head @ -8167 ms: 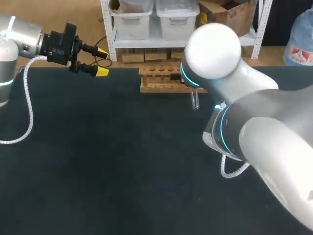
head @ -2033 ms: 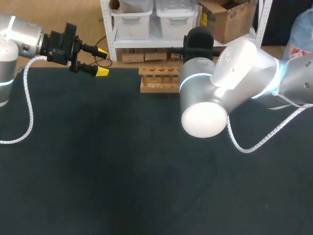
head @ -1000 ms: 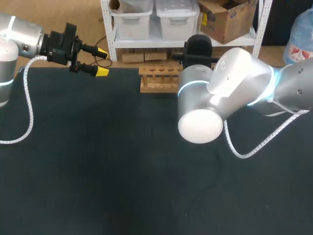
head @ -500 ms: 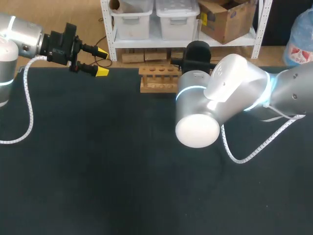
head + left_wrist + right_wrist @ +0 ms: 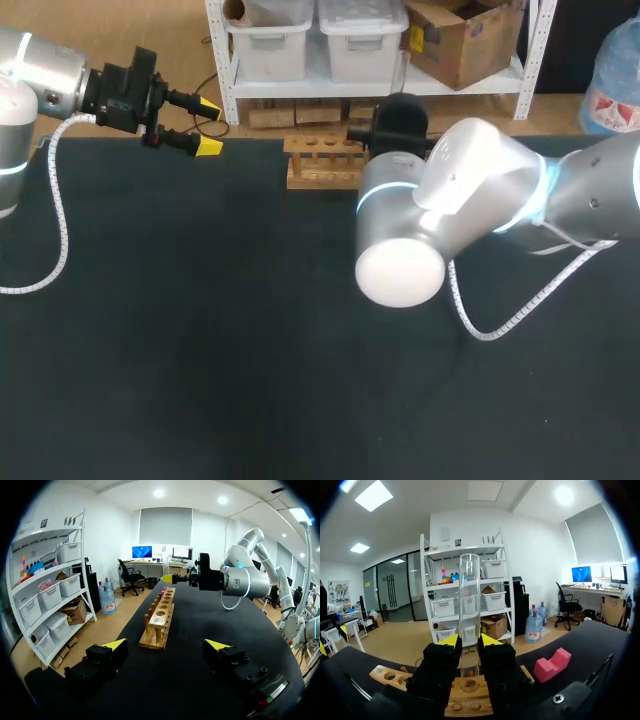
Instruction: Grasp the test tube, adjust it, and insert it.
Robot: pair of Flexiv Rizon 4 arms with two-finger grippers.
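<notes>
Tube (image 5: 469,595) upright in right gripper (image 5: 469,641), over rack (image 5: 465,702)

Surface: table (image 5: 200,330) covered in a dark, matte black cloth. Wooden rack stands at the far edge, near the middle, with a row of round holes along its top. A pink block (image 5: 552,666) sits just beside one end of the rack.

Right arm (image 5: 450,215): comes in from the right and bends across the far middle of the table. In the head view its bulky joints hide the fingers and part of the rack. In the right wrist view both yellow-tipped fingers press the clear glass tube from two sides, the gap between them only as wide as the tube. The tube stands upright, most of its length above the fingers. Its lower end points down at the rack's holes; cannot tell whether it has entered one.

Left gripper (image 5: 208,126): held over the far left corner of the table, well apart from the rack. Fingers spread wide, nothing between them, touching nothing. From the left wrist view the rack lies ahead of the fingers, lengthwise, with the right gripper at its far end.
</notes>
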